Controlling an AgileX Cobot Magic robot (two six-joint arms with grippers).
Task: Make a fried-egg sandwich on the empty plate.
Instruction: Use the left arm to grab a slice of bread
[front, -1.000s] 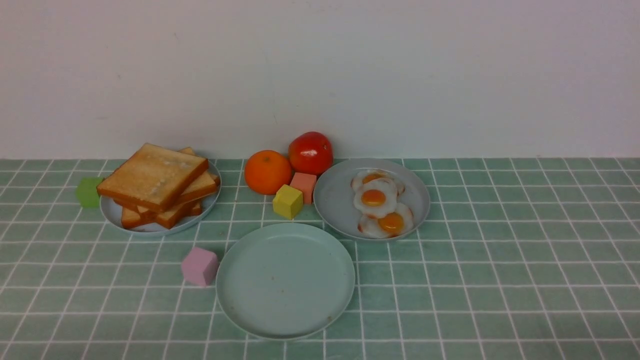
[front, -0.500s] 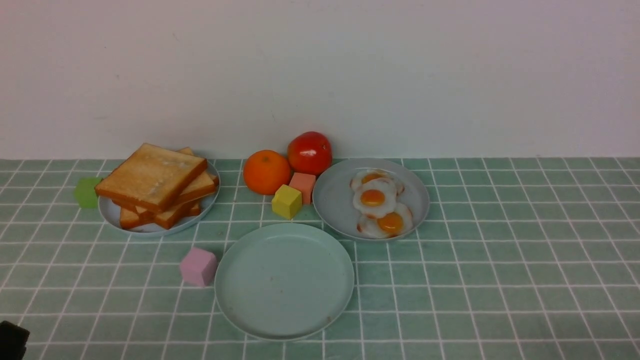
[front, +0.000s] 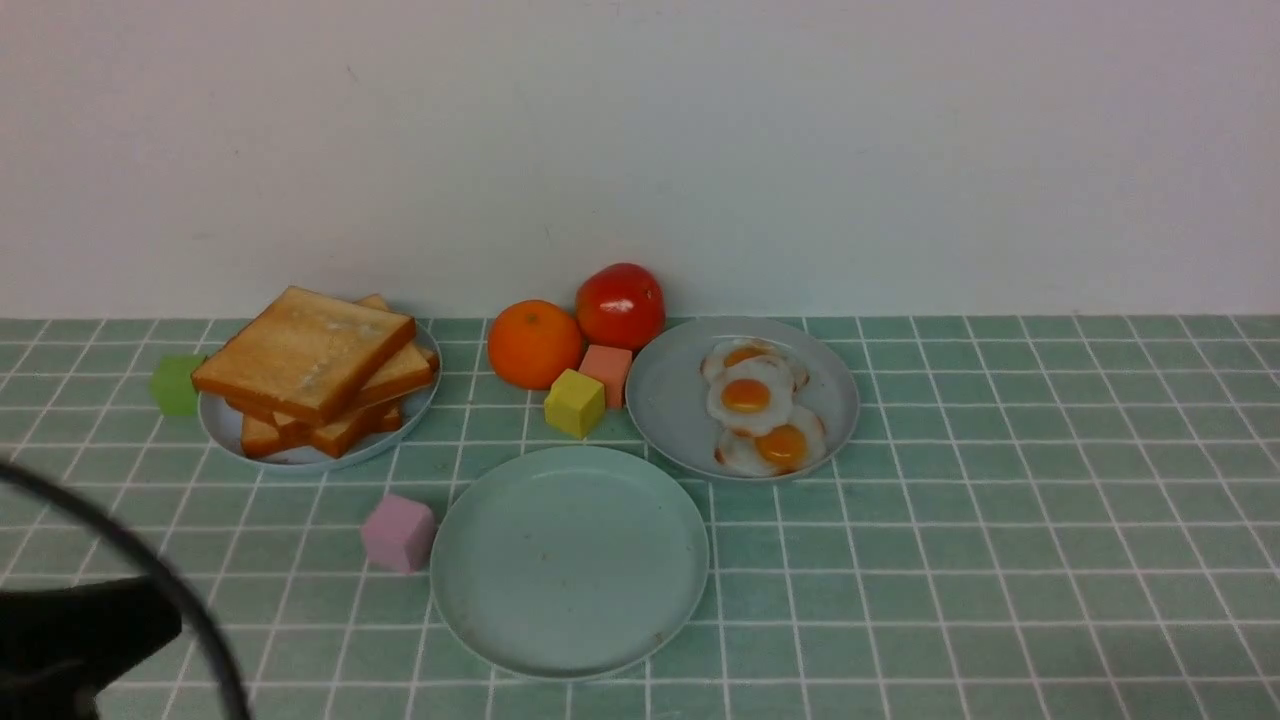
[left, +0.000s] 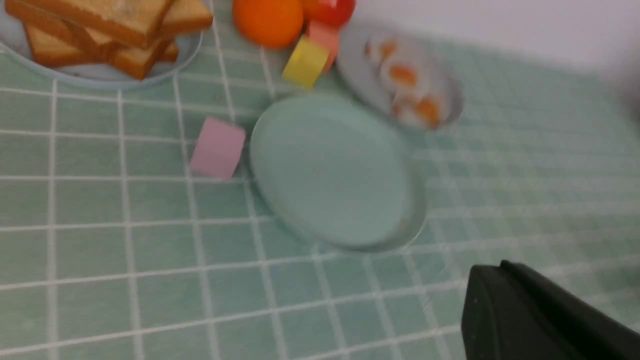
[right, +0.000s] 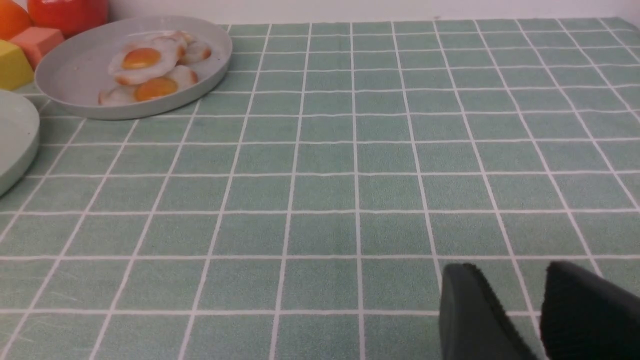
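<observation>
Plate, mint green, round, shallow-rimmed, bare, lies centre front on green tiled cloth. At ten o'clock, toast slices are stacked on a grey-blue plate. At one o'clock, three glossy fried eggs overlap on a second grey plate. The left gripper is raised at eight o'clock, jaws pressed together. The right gripper is slightly parted and holds nothing.

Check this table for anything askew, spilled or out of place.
Nothing looks spilled or broken. The toast pile is stacked crookedly, with its slices fanned at different angles. A pink cube lies close beside the rim of the empty plate, which is an odd thing to find among food.
</observation>
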